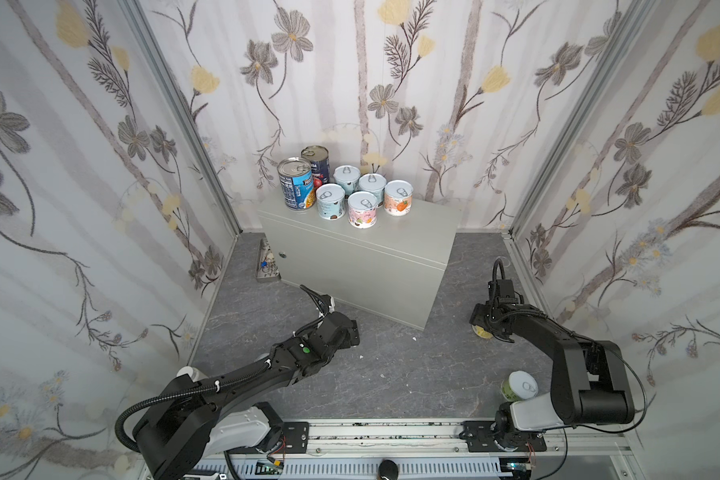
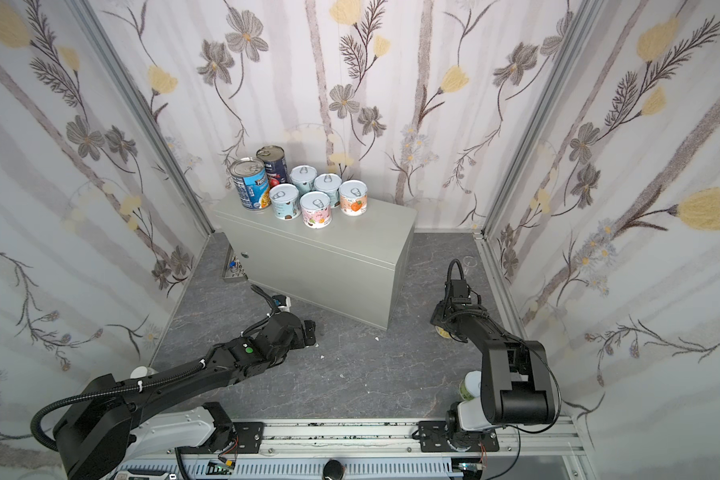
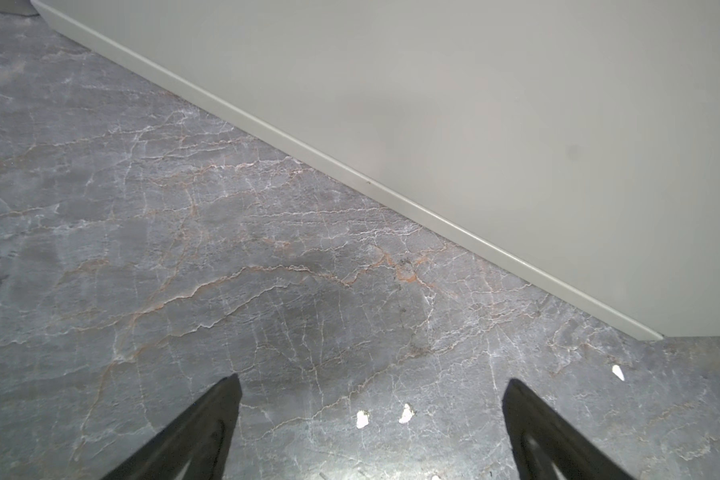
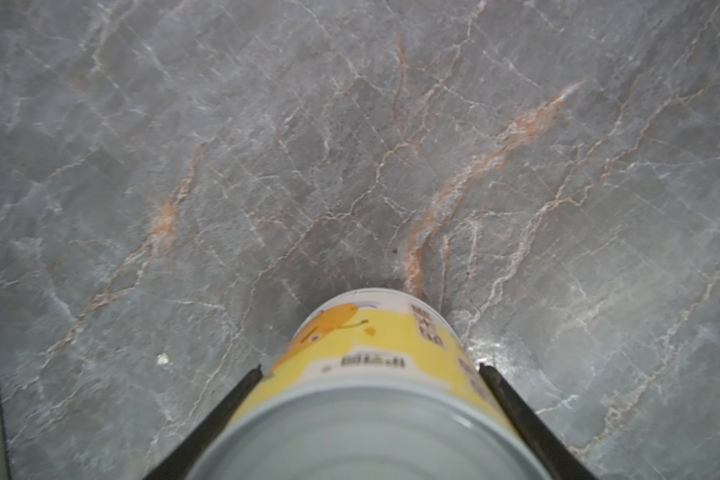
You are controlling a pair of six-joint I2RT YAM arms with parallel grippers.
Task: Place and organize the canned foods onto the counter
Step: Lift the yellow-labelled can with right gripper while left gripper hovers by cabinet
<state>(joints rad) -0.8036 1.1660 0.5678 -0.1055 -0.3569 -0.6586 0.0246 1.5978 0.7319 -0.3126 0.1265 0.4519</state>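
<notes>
Clamping the yellow can beside the worktop, the right claw (left claw spread, empty) should next lift it onto the top.

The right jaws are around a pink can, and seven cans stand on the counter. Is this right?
Not fully. The right wrist view shows the right jaws around a yellow can, not pink. Seven cans do stand on the counter.

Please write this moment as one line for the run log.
left gripper: open, empty | right gripper: shut on yellow can, standing on floor | counter: seven cans | green can: on floor
</notes>
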